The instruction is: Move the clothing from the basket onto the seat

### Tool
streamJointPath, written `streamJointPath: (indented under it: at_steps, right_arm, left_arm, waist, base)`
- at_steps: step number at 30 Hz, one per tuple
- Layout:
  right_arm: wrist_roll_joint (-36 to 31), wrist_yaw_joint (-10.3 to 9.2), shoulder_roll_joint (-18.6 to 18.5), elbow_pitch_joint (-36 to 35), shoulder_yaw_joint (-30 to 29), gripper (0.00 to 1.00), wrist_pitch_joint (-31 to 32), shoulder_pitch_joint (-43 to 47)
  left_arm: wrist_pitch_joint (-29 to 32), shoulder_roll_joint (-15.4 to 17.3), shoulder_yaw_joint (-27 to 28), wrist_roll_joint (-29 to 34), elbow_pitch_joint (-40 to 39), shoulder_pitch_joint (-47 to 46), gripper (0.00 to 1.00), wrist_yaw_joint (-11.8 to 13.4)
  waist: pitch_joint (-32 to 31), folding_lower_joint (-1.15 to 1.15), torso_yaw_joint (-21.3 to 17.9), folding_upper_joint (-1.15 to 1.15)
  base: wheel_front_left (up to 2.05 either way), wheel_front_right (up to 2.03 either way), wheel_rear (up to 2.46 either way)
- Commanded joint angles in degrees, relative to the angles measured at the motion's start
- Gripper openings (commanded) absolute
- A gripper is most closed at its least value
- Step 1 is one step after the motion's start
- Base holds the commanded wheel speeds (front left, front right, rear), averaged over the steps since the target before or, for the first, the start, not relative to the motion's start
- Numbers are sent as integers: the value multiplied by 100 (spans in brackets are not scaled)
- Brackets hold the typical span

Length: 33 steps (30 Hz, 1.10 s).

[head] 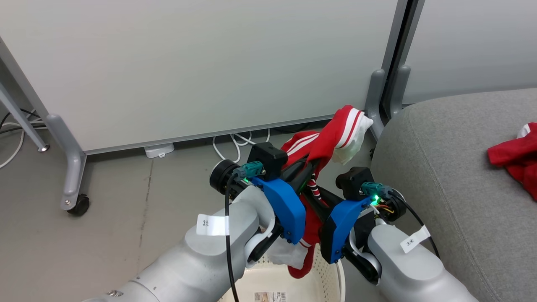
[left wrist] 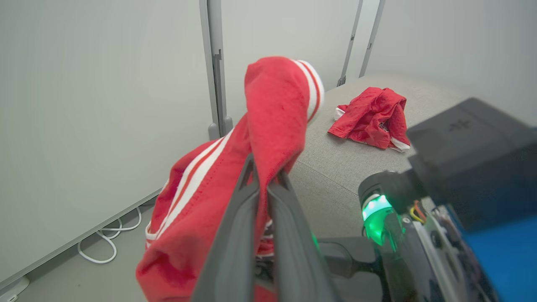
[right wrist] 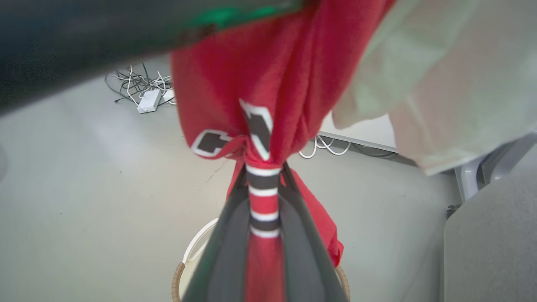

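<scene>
Note the red sports jersey (head: 331,140) with white stripe trim and white lining, held up in the air between both arms, directly above the cream perforated plastic laundry basket (head: 329,279) with brown woven-look rim. Lower end of the fabric hanging at the basket's mouth; contact with the basket wall not determinable. Upper striped end draped over and past the fingertips, near the corner of the large grey fabric seat cushion (head: 453,176), not resting on it.

Left gripper (head: 310,165): long dark fingers pressed together on a fold of the red fabric. Same grip in the left wrist view, left gripper (left wrist: 264,170) with cloth bunched at the tips and spilling down the left side.

Right gripper (head: 314,188): fingers closed on a gathered strip of the same garment. In the right wrist view, right gripper (right wrist: 264,167) pinching a strip with dark-and-white stripe bands, basket rim (right wrist: 176,281) below.

On the seat cushion (left wrist: 356,167): second crumpled red jersey (head: 516,159), well apart from both grippers.

Around: pale grey floor (head: 105,209), white partition panel (head: 188,63) on grey wheeled legs, white cables (head: 235,142) along its base, white power block (head: 158,149) beside them.
</scene>
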Motion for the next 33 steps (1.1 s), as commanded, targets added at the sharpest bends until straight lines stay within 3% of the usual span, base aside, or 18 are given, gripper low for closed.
streamJointPath:
  at_steps: [1, 17, 18, 19, 20, 21, 26, 33]
  right_arm:
    - [33, 2, -19, 43, 35, 0, -45, -107]
    - [364, 2, -47, 468, 438, 0, -325, -296]
    - [388, 1, -47, 485, 456, 0, -332, -307]
    - [409, 1, -46, 503, 476, 0, -342, -318]
    - [422, 2, -47, 518, 493, 0, -358, -324]
    - [454, 1, -44, 529, 508, 0, -365, -318]
    - [556, 1, -34, 541, 561, 0, -445, -361]
    - [600, 2, -198, 395, 490, 0, -588, -418]
  left_arm:
    - [-39, -5, -4, -29, 5, -63, 0, -36]
    - [-37, -5, -29, 3, 86, -100, 0, 13]
    - [-37, -6, -14, 14, 75, -100, 5, 24]
    - [-37, -5, 12, 31, 66, -106, 16, 32]
    - [-37, -5, 52, 69, 51, -124, 49, 62]
    - [-38, -5, 90, 138, 34, -140, 100, 88]
    - [-35, 23, 492, 731, -123, 179, 100, 174]
    - [-35, 461, 1825, 1853, -1077, 1304, 100, 195]
  waist:
    - [-6, 0, -9, 0]
    - [-33, 0, -71, 0]
    - [-30, 0, -72, 0]
    - [-27, 0, -73, 0]
    - [-23, 0, -73, 0]
    - [-20, 0, -73, 0]
    - [-4, 0, -77, 0]
    - [71, 0, -9, 0]
  base:
    - [0, 0, 0]
    - [0, 0, 0]
    - [0, 0, 0]
    - [0, 0, 0]
    - [0, 0, 0]
    - [0, 0, 0]
    - [0, 0, 0]
    - [0, 0, 0]
